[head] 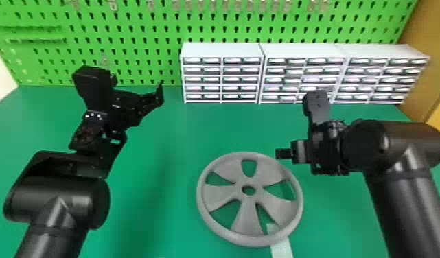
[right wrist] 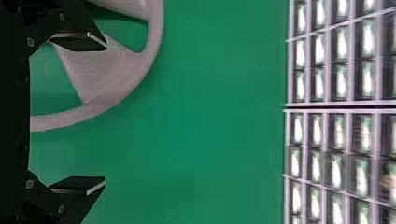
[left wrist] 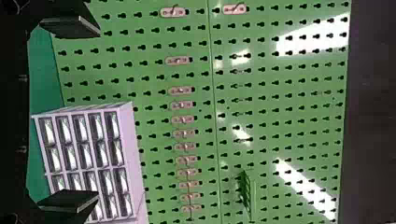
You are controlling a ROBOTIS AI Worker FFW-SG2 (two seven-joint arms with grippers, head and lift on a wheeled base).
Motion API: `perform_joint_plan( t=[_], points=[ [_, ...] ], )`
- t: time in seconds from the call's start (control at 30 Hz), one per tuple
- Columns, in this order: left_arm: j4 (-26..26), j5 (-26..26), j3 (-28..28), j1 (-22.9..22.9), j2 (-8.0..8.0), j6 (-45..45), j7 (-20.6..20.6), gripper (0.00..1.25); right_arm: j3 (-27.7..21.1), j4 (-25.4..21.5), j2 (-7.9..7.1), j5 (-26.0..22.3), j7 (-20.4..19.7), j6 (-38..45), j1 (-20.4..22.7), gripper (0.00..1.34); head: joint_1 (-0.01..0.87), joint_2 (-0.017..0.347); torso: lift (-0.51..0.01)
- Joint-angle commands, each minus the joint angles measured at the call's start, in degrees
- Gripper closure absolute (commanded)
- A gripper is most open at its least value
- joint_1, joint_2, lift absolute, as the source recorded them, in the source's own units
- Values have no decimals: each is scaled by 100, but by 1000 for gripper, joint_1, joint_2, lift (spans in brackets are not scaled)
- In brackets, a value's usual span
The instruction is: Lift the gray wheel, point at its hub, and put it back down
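Black robot arms [head: 407, 206] reach over a green desk [head: 181, 137], the left gripper [head: 138, 85] spread toward its back-left corner, the right gripper [head: 292, 127] spread near the gray wheel [head: 215, 197], which lies well apart from the back edge, lined by white drawer cabinets [head: 222, 51].

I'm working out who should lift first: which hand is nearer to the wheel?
Right. The right hand is close by the wheel's far right edge; the left hand is well off to its left and nearer the back edge.
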Motion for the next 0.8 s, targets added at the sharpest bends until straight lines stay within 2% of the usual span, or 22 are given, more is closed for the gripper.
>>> perform_joint_plan(
  t=[0.0, 0.4, 0.77],
  points=[
    [7, -3, 0, 0, 15, 41, 0, 73, 49, 308, 8, -3, -6, 112, -87, 263, 692, 48, -88],
    [7, -12, 0, 0, 24, 85, 0, 73, 66, 994, 26, 58, 3, 86, -166, 211, 692, 48, -88],
    [7, -12, -9, 0, 33, 111, 0, 73, 22, 1214, 8, 120, 3, -20, -166, 213, 692, 48, -88]
  ],
)
